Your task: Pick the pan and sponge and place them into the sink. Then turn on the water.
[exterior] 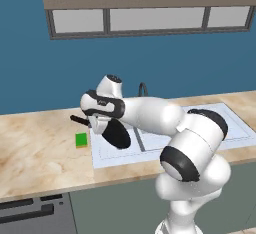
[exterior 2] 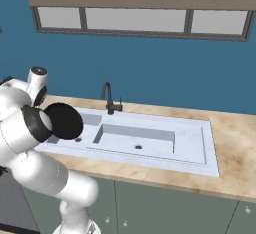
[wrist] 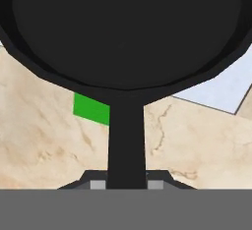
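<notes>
The pan's handle [wrist: 126, 145] runs straight up from the bottom of the hand view, and the pincer [wrist: 126, 184] is clenched on its near end; the pan [wrist: 126, 27] itself spreads wide and black beyond it, lifted clear of the desk [exterior: 40, 148]. From the left base view the pan [exterior: 116, 134] hangs tilted, its face turned outward, over the left end of the sink [exterior: 235, 123]; the right base view puts the pan [exterior 2: 64, 121] over the left basin, towards the back left of the sink [exterior 2: 192, 148], though whether it sits fully over the basin or partly over the rim I cannot tell from these angles. The sponge [exterior: 81, 140] lies on the desk just beside the sink's left edge, untouched; in the hand view the sponge [wrist: 91, 110] peeps out under the pan's rim. The faucet [exterior 2: 108, 98] stands at the back of the sink with no stream showing.

The risks, as I judge them: the hold is far out on a thin handle, so the heavy disc could twist or droop in the grip as the arm swings; released from this tilt, the pan might catch the rim and slide onto the desk rather than settle in the basin; a low sweep leftward could knock the sponge away; a wide pan laid badly may crowd the space under the faucet.
</notes>
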Tool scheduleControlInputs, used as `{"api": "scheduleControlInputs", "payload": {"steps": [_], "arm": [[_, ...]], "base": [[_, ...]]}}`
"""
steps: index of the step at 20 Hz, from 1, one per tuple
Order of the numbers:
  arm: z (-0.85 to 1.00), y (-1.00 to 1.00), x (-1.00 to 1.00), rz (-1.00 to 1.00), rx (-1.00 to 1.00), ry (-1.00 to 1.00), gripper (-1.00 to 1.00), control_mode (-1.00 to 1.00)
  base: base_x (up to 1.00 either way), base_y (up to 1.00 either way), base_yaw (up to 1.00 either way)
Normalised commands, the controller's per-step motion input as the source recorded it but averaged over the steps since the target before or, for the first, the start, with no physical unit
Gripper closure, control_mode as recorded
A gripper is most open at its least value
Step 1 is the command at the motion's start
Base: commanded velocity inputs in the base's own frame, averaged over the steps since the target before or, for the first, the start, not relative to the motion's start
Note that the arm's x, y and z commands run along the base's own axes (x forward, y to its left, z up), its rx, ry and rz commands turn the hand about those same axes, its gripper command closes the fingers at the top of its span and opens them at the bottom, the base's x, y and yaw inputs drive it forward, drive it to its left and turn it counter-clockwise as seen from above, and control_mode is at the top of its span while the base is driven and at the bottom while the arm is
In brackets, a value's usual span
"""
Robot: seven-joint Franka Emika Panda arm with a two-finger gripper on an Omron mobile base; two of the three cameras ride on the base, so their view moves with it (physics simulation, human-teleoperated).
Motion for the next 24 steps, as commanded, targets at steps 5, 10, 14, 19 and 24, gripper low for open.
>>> {"api": "scheduleControlInputs", "payload": {"steps": [5, 10, 14, 19, 24], "arm": [[-0.19, -0.07, 0.08, 0.13, -0.08, 0.04, 1.0, -1.0], [-0.21, -0.17, 0.0, 0.15, -0.12, 0.01, 1.0, -1.0], [-0.17, -0.18, 0.0, 0.15, -0.08, 0.0, 1.0, -1.0], [-0.35, -0.13, 0.01, 0.15, -0.01, 0.02, 1.0, -1.0], [-0.5, -0.12, 0.0, 0.1, 0.0, 0.0, 1.0, -1.0]], "base": [[0.0, 0.0, 0.0], [0.0, 0.0, 0.0], [0.0, 0.0, 0.0], [0.0, 0.0, 0.0], [0.0, 0.0, 0.0]]}}
